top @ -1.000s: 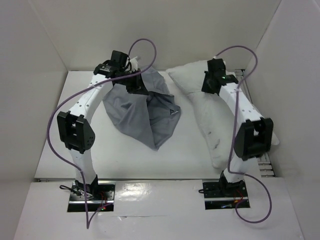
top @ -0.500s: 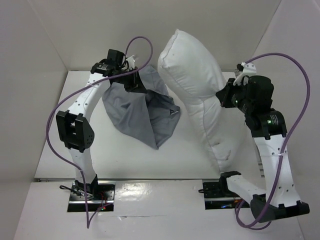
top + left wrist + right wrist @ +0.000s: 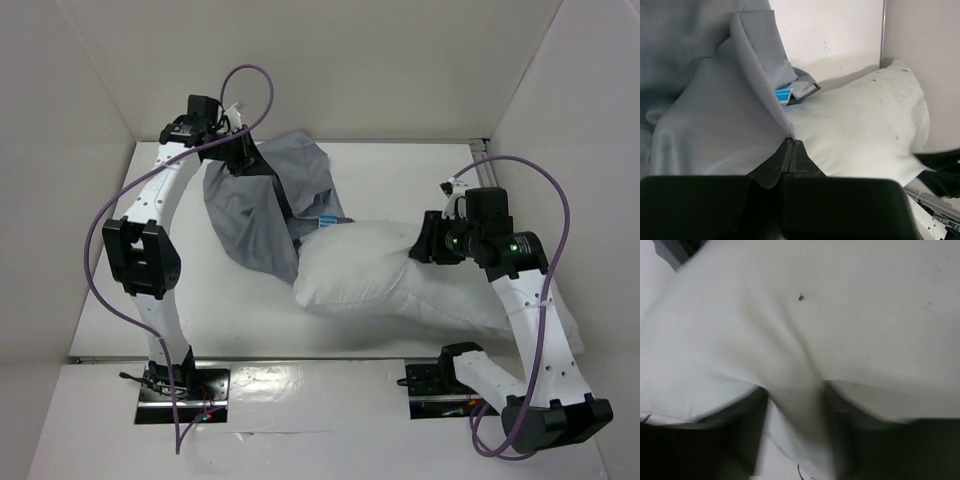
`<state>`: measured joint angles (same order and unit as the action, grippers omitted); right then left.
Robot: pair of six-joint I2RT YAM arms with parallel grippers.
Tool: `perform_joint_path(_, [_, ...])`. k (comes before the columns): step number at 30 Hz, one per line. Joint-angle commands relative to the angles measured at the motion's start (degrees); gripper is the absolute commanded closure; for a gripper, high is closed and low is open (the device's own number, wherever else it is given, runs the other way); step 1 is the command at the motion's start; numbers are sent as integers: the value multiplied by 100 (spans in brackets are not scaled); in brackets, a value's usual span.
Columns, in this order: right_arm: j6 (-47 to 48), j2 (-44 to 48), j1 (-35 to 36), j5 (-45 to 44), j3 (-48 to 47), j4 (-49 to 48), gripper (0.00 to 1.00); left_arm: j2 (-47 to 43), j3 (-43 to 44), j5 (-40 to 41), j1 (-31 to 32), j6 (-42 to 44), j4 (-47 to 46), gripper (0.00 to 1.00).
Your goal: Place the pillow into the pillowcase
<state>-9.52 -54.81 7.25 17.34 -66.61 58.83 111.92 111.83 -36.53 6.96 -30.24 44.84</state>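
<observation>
The white speckled pillow [image 3: 370, 275] lies crosswise on the table, its left end against the grey pillowcase [image 3: 250, 215]. My left gripper [image 3: 245, 160] is raised at the back left, shut on the pillowcase's edge and holding the cloth up. In the left wrist view the jaws [image 3: 791, 142] pinch a fold of the pillowcase [image 3: 715, 135], with the pillow [image 3: 860, 125] beyond it. My right gripper [image 3: 420, 245] sits at the pillow's right half. In the right wrist view its fingers [image 3: 795, 405] stand wide apart with a ridge of the pillow [image 3: 815, 305] between them.
White walls close the table in on the left [image 3: 60, 150], back and right [image 3: 570, 120]. Purple cables [image 3: 545, 190] loop above both arms. A blue label [image 3: 325, 222] shows at the pillowcase's edge beside the pillow. The table's front edge [image 3: 300, 355] runs just ahead of the arm bases.
The right arm lifted the pillow upright, then laid it across the table toward the pillowcase, and its jaws have parted. The left gripper moved slightly back and left with the cloth.
</observation>
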Motion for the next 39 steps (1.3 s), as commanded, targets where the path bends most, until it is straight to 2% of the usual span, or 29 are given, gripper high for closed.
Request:
perform_joint_path(1, [-112,102,14,93,-255,-292,15,-109,-30,-328,25,-61,-195,100])
perform_joint_path(3, [-112,-91,14,541,-519,-617,0,-109,-91,-459,25,-8,-195,100])
perform_joint_path(7, [-313,-539,118,1068,-818,-1250,2,-310,-381,-521,25,44,-195,100])
perform_joint_path(10, [-402,-943,565,807,-950,-1576,2,-477,-548,-521,25,97,-195,100])
perform_joint_path(11, [-402,-1083,1089,614,-1046,-1637,0,-478,-618,-521,25,149,-195,100])
perform_joint_path(13, [-402,-1619,1803,-394,-1231,-1489,0,-618,-680,-521,25,150,-195,100])
perform_joint_path(14, [-402,-1821,2572,-799,-1319,-1401,0,-619,-741,-469,25,150,-195,100])
perform_joint_path(15, [-402,-2206,2937,-1586,-1467,-1218,0,-671,-742,-469,-28,150,-247,100])
perform_joint_path(17, [-454,-2595,3727,-2241,-1591,-1058,0,-671,-803,-469,-28,150,-248,100])
perform_joint_path(19, [-454,-3112,4038,-2804,-1645,-918,0,-671,-803,-469,-28,150,-248,100])
perform_joint_path(22, [-454,-3544,4312,-2991,-1540,-1004,0,-671,-803,-469,-28,150,-248,100])
perform_joint_path(24, [-516,-3668,4382,-3079,-1487,-1074,10,-724,-803,-469,-28,150,-248,100])
perform_joint_path(25, [-577,-3721,4382,-3166,-1417,-1145,45,-785,-855,-469,-28,150,-248,100])
perform_joint_path(26, [-577,-3774,4382,-3219,-1347,-1145,72,-786,-856,-469,-28,150,-248,100])
perform_joint_path(27, [-577,-3774,4330,-3220,-1346,-1215,93,-864,-908,-469,-28,211,-248,100])
perform_joint_path(28, [-577,-3774,4329,-3220,-1346,-1216,100,-865,-909,-469,-28,211,-248,100])
perform_joint_path(34, [-209,-3432,4224,-2632,-1530,-1734,100,-1242,-1443,-697,-28,422,-248,100])
perform_joint_path(39, [72,-3685,4285,-1763,-2092,-1734,100,-1541,-1875,-750,-28,537,-248,100])
